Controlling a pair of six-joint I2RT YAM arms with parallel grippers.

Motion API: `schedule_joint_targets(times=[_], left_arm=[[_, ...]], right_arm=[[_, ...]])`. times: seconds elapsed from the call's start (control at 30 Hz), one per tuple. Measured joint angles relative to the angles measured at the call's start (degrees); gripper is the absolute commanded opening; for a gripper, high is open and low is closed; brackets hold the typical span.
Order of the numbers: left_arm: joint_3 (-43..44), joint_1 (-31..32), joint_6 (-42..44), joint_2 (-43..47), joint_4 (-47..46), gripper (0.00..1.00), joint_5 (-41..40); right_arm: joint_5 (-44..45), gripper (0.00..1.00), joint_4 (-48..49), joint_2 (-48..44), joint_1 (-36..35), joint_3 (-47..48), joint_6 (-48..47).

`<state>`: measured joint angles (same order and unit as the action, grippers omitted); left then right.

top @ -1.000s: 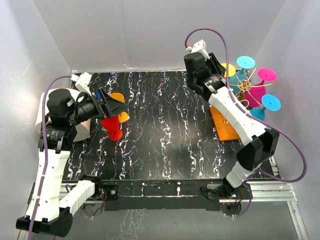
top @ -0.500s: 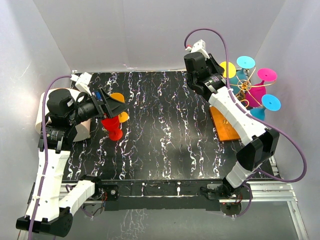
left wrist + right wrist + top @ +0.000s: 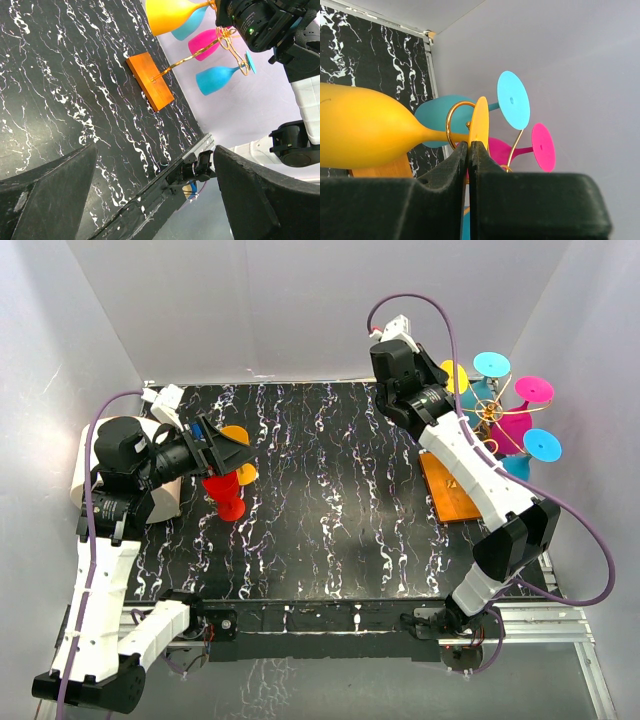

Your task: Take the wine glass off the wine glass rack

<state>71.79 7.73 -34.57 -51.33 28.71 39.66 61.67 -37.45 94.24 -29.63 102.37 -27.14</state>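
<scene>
Wine glass [image 3: 365,127], yellow, hung bowl-down from the wine glass rack [image 3: 150,81] at the far right corner of the table [image 3: 330,500], with my right gripper [image 3: 469,146] at the rim of its foot. My two black fingers [image 3: 445,172] were pressed together with only a hairline slit between them. Their tips sat right at the rim of the foot [image 3: 480,122]. I could not tell whether they pinched the rim or merely touched it. A gold wire hook [image 3: 451,120] curled around the stem just beside the foot, so the glass was not off the rack.

Behind it hung a teal glass [image 3: 435,117] with a light blue foot [image 3: 513,100] and a pink glass [image 3: 542,146], each on its own branch of wire. From above, the four round feet fanned out around the gold stem, close to the right wall. The rack's flat orange base lay on the black marbled table, partly under my right forearm.

Well apart, at the left edge of the table, my left gripper [image 3: 225,450] hung with its fingers spread wide and nothing between them. Its camera looked across the table at the rack. Just beneath it a red glass [image 3: 228,495] stood on the table, with an orange glass [image 3: 236,434] partly hidden beside it.
</scene>
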Motion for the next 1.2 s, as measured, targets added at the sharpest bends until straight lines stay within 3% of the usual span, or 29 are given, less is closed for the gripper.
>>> schedule_joint_targets(times=[1.2], left_arm=[[0.0, 0.0, -1.0, -0.5, -0.4, 0.99, 0.3]], right_arm=[[0.1, 0.0, 5.0, 3.1, 2.2, 2.9, -6.8]])
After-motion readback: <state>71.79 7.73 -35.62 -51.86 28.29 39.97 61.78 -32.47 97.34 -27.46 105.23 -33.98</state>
